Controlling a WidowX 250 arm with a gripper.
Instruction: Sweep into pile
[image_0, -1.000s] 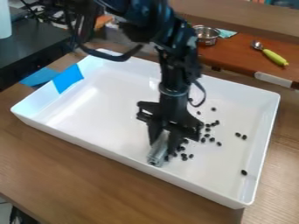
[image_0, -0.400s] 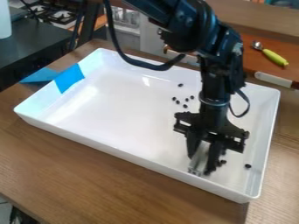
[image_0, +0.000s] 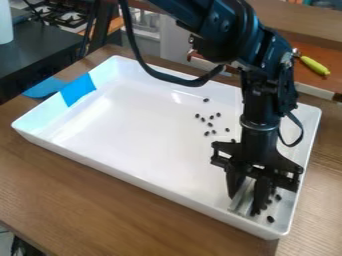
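The tool (image_0: 247, 201) is positioned low inside the tray (image_0: 127, 135), near the corner at the lower right of the view. A grey sweeping piece (image_0: 242, 197) is clamped between its fingers and is held at a slant, lower end near the tray floor. A few dark beans (image_0: 270, 219) are located just beside the tool, between it and the tray's right wall. A second group, the scattered beans (image_0: 210, 124), is spread loosely toward the far side, well apart from the corner. The tray is supported by the table (image_0: 80, 200).

The step in hand is judged to be the gathering of beans at the near right corner. The task is judged to be partly complete, as the far group is not yet joined to the others. For the next move, the sweeping piece should be lifted clear of the corner beans, set down beyond the far group, and drawn back toward the corner. Low, even contact should be maintained, or beans may be skipped or scattered.
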